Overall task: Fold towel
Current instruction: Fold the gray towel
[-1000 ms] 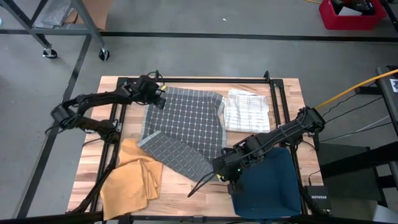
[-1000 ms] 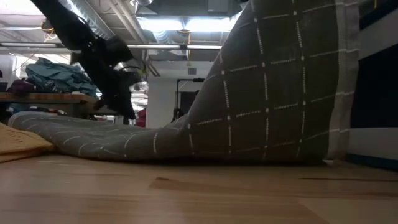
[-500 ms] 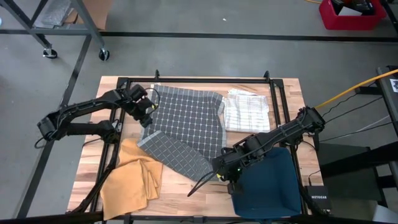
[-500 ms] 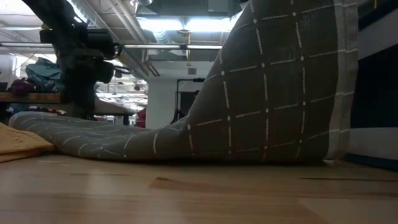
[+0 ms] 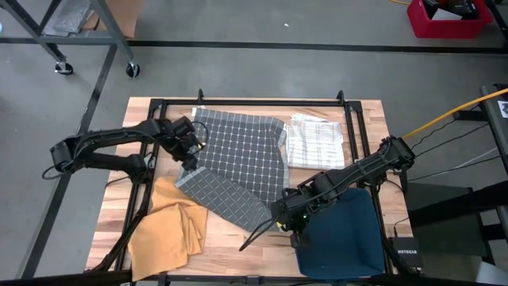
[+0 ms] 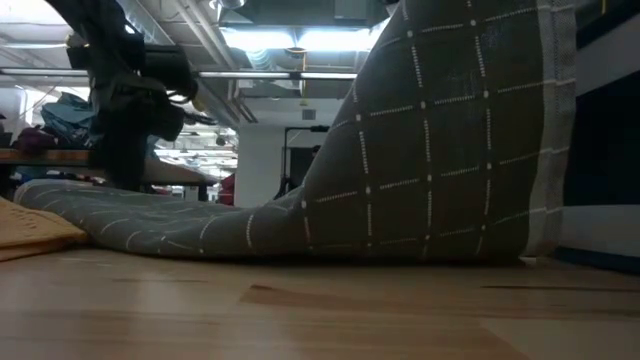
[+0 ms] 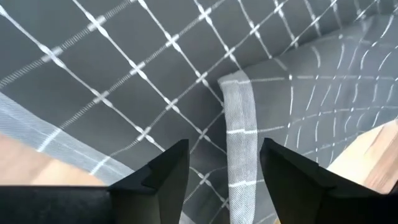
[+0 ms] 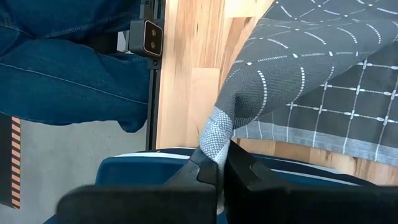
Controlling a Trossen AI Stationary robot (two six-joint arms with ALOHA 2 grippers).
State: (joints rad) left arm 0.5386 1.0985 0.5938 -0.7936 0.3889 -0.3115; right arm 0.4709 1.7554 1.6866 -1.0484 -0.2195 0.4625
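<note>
- The grey towel (image 5: 238, 163) lies in the middle of the table (image 5: 361, 123), one corner folded over.
- The left gripper (image 7: 222, 171) hangs over its left edge, jaws wide.
- The right gripper (image 8: 219, 167) pinches a towel corner near the front edge.
- The writing "NETGEAR" can be read.

"NETGEAR" on black box (image 5: 405, 253) at table edge.
</note>
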